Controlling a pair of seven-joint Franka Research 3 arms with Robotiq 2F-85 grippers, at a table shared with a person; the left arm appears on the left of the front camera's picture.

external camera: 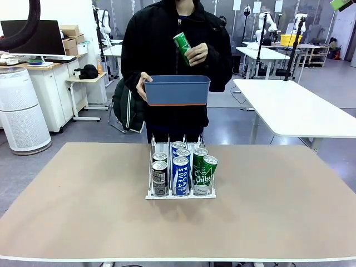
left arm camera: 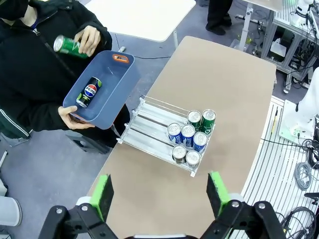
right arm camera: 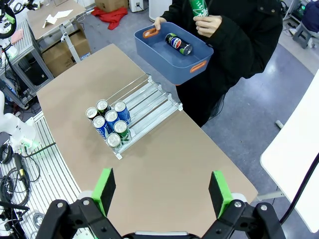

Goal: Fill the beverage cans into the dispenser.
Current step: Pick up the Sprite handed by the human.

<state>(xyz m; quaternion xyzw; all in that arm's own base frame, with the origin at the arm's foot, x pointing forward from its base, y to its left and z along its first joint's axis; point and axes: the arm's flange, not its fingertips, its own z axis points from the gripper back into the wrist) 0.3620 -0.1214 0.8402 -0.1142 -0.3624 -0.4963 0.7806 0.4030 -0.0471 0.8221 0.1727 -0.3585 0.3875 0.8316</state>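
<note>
- My left gripper (left arm camera: 159, 194) hangs wide, empty, high up and off to one side of the dispenser (left arm camera: 149, 117).
- The beverage cans (external camera: 180, 175) sit at its front; the rightmost can (external camera: 208, 168) leans, may jam.
- Behind it, a hand (external camera: 197, 53) holds a green can (external camera: 181, 43); reaching in risks collision.
- My right gripper (right arm camera: 162, 191): wide, empty.

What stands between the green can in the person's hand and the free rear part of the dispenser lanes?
Only the blue bin, which the person holds just below the green can, on the way down to the dispenser; the can would pass over it. The rear lanes look free.
</note>
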